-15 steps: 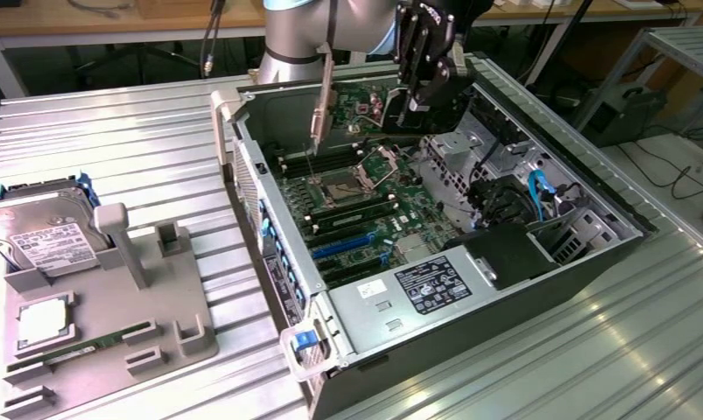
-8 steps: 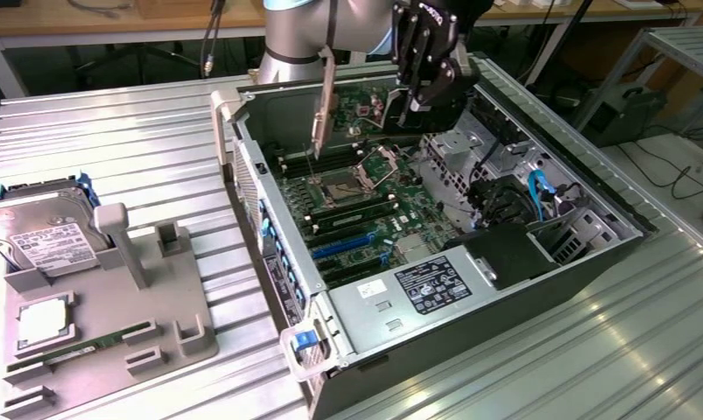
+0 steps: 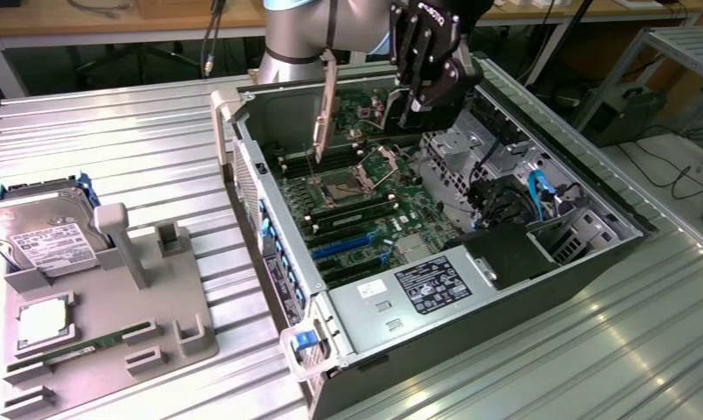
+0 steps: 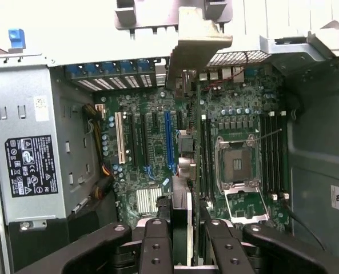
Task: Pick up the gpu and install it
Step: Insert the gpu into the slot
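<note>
No wording can be made out except "ROBOTIQ" on the gripper. The black label (image 4: 31, 165) on the power supply (image 4: 26, 103) carries white certification marks and fine print too small to read. The white label (image 3: 50, 243) on the hard drive (image 3: 3, 220) is equally unreadable.

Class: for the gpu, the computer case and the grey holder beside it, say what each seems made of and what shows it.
The gpu: green circuit board, probably fibreglass laminate; its bracket looks like bare pale metal, thin and folded. The computer case: sheet metal, likely steel, grey inside, black outside; perforated, bent edges. The grey holder: matte, blocky, probably plastic.
</note>
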Robot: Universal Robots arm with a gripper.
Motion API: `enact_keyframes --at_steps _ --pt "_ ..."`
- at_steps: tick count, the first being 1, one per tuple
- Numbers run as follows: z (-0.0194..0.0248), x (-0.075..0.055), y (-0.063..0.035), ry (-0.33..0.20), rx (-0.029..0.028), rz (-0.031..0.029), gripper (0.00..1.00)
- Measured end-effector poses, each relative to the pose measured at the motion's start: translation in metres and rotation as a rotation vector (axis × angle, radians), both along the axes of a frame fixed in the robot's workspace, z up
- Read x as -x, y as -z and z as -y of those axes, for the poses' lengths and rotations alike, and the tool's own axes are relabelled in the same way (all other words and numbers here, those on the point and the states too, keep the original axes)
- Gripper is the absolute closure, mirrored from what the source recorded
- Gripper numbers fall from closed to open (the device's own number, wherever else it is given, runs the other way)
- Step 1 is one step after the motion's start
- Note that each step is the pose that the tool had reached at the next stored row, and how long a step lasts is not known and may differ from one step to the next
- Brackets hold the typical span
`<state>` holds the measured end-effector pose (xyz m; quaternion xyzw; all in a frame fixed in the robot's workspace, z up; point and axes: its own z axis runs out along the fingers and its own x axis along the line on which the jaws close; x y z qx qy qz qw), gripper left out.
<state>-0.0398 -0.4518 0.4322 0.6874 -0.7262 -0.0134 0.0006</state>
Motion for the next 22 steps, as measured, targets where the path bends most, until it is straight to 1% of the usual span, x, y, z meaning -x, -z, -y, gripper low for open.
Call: enact_keyframes --at_steps 3,5,9,13,22 --pt "0.0000 0.000 0.0000 -0.047 -0.0001 0.0001 0.73" --pt "0.0000 0.000 0.0003 -0.064 -0.0001 0.0001 0.73" --pt "0.0000 0.000 0.0041 -0.064 0.0002 0.0064 0.73" --pt "0.0000 0.000 0.0059 -0.066 0.0002 0.0066 0.73" --pt "0.0001 0.000 0.0175 -0.068 0.0003 0.0065 0.73"
